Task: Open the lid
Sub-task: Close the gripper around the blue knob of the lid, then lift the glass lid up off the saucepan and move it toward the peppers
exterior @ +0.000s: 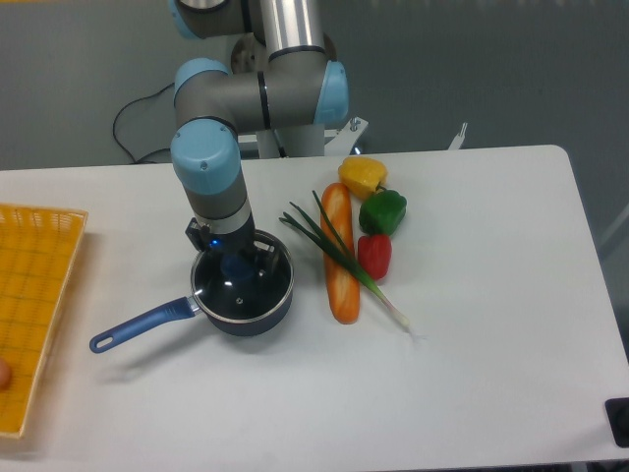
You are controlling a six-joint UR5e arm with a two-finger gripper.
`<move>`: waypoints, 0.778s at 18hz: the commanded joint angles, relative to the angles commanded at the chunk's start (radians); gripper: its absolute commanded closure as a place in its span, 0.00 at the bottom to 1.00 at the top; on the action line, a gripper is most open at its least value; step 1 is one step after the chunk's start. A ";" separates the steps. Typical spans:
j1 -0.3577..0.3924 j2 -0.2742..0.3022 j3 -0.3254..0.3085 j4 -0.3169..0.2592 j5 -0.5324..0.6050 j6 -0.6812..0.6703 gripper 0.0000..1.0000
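The lid (243, 287) is a clear glass disc with a metal rim, lying flat on the dark blue saucepan (267, 313) left of the table's centre. Its blue centre knob sits between the fingers of my gripper (237, 264), which comes straight down from above and is shut on the knob. The gripper's black body hides the back part of the lid. The saucepan's long blue handle (138, 325) points to the front left.
To the right of the pan lie a baguette (340, 258), a spring onion (346, 262), and yellow (363, 175), green (382, 210) and red (374, 255) peppers. A yellow basket (34, 295) stands at the table's left edge.
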 joint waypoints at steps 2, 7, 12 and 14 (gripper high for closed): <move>0.008 0.011 0.014 -0.027 0.003 0.002 0.44; 0.044 0.012 0.093 -0.124 -0.002 0.034 0.44; 0.087 0.022 0.173 -0.215 -0.006 0.103 0.44; 0.106 0.020 0.190 -0.216 -0.009 0.112 0.44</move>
